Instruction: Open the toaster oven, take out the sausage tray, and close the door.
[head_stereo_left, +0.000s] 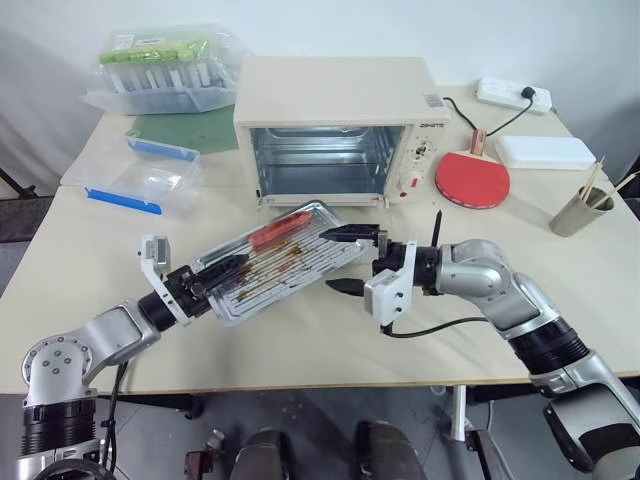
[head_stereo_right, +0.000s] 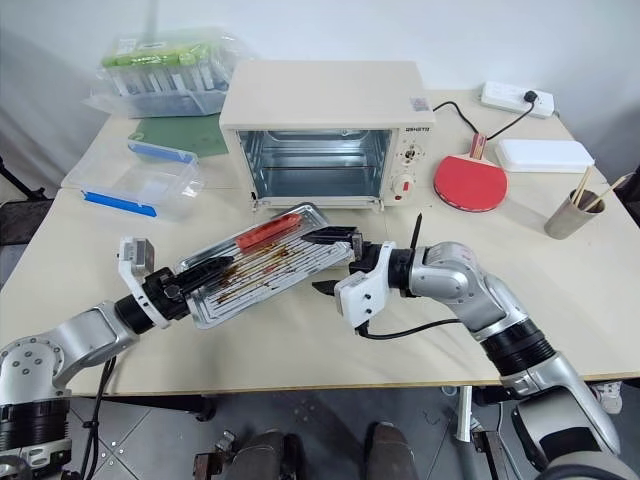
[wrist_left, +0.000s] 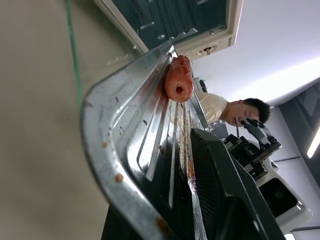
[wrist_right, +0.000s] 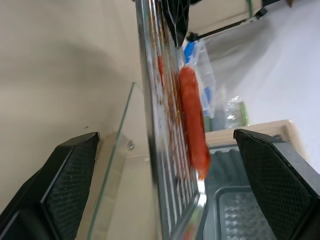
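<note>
The left arm reaches in from seven o'clock, forearm angled toward one o'clock, its wrist level. The left gripper (head_stereo_left: 215, 281) has its black fingers clamped on the near corner of the sausage tray (head_stereo_left: 290, 255). The right arm comes in from four o'clock, elbow bent, wrist turned toward nine o'clock. The right gripper (head_stereo_left: 348, 260) stands wide apart, one finger above the tray's edge and one below, touching neither.

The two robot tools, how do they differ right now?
The left tool is shut on the near end of the silvery ridged metal sausage tray, carrying it tilted above the table. The right tool stands wide open, one finger over and one under the tray's far edge, gripping nothing. Both have black fingers and meet at the tray.
</note>
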